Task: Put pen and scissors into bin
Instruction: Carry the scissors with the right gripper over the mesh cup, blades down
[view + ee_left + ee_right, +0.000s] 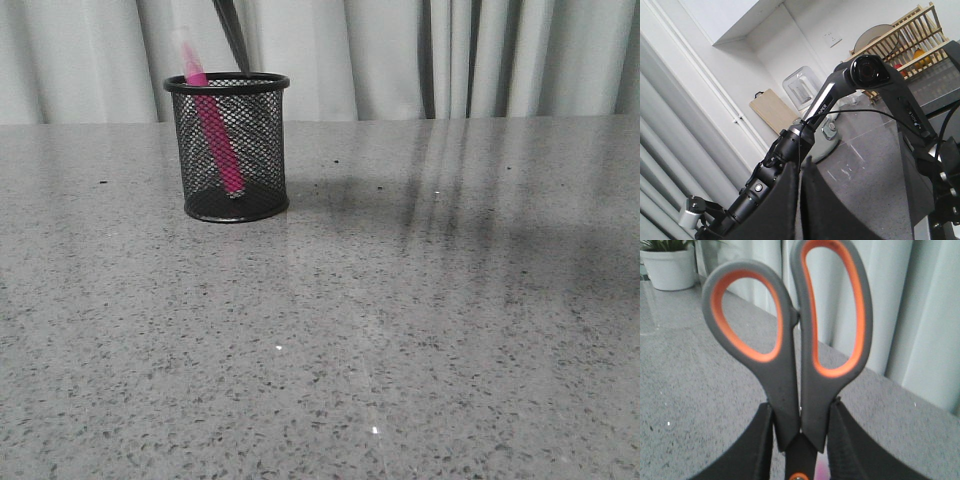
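Grey-orange scissors [790, 340] in right tool [800, 450], pink pen [215, 135] binned

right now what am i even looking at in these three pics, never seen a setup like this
It is a two-armed robot at a grey speckled table. The front picture looks forward over the table: a black mesh bin stands there with a pink pen leaning inside, and dark scissor blades enter from above. The other two pictures come from cameras on the wrists. The right gripper clamps the scissors just below their grey and orange handles. The left wrist camera points away at the other arm and a kitchen; its left gripper looks closed and empty.
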`<state>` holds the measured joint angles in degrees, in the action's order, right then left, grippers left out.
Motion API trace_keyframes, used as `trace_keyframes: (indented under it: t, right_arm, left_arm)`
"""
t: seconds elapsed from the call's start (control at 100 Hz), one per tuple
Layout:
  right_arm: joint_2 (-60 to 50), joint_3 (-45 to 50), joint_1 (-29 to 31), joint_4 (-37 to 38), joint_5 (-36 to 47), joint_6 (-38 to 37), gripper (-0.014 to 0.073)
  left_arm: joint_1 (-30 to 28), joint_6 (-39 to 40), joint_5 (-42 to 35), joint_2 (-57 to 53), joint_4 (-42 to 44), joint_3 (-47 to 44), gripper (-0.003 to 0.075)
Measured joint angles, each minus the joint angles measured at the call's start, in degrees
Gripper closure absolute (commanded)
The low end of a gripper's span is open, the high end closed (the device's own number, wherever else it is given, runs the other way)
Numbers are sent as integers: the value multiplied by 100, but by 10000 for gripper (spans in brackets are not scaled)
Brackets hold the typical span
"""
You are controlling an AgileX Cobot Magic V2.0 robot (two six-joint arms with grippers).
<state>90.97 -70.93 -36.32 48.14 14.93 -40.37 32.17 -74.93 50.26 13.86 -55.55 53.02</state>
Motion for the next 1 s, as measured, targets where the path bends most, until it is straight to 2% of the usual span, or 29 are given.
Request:
trace_keyframes:
  t: [0.33, 0.72, 1.0]
  right_arm:
    - [380, -346, 284, 20, 708, 36, 670]
    - [1204, -350, 344, 46, 923, 46, 670]
    - [1357, -311, 354, 46, 1083, 54, 669]
  left_arm:
    - [0, 0, 24, 0, -11, 0, 739]
    - [0, 0, 24, 0, -11, 0, 739]
    - [0, 0, 74, 0, -11, 0, 739]
